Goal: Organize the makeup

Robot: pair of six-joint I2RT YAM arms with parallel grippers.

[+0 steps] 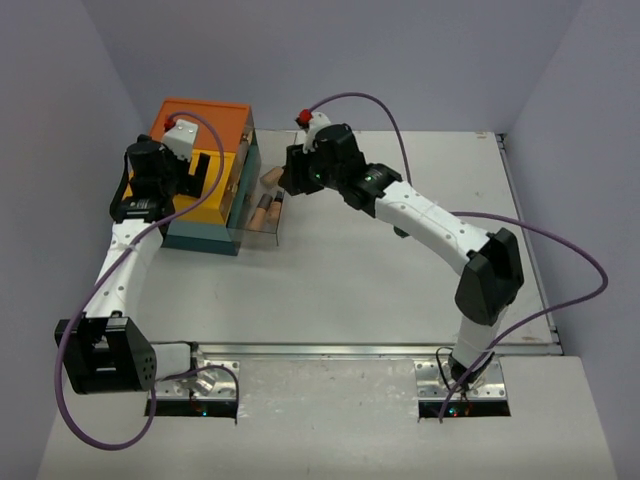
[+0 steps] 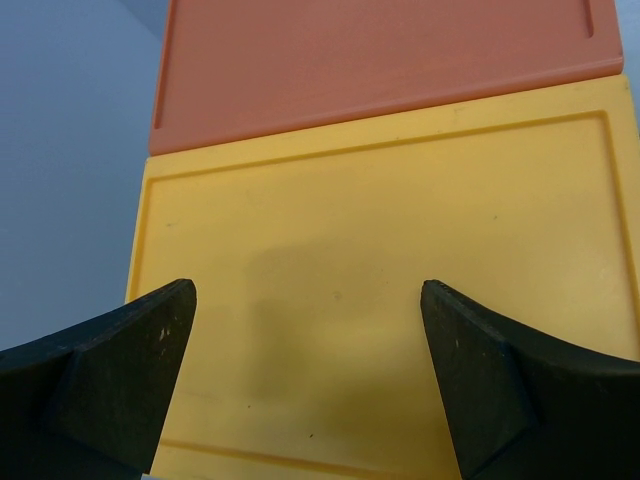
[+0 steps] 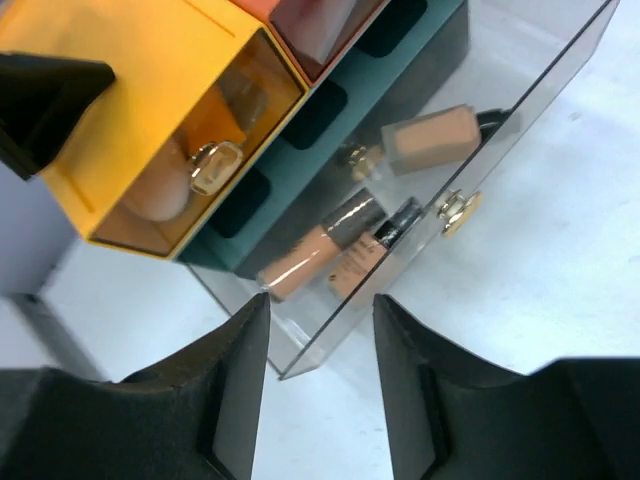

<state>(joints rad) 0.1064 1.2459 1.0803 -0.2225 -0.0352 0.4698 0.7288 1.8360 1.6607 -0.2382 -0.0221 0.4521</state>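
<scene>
Tan cylindrical makeup bottles (image 3: 310,255) lie in a clear bottom drawer (image 3: 520,110) pulled out of the drawer box (image 1: 205,120). Another tan bottle (image 3: 430,140) lies further back in it. A pale round puff (image 3: 155,190) sits in the yellow drawer (image 3: 150,80), which is shut. My right gripper (image 3: 320,310) hovers open over the clear drawer's near corner, holding nothing. In the top view the right gripper (image 1: 290,180) is just above the bottles (image 1: 265,210). My left gripper (image 2: 308,300) is wide open over the box's yellow top (image 2: 380,230), empty.
The orange, yellow and teal drawer box stands at the table's back left. Gold knobs (image 3: 460,212) sit on the drawer fronts. Purple cables (image 1: 400,130) loop over both arms. Grey walls close in the left and back sides.
</scene>
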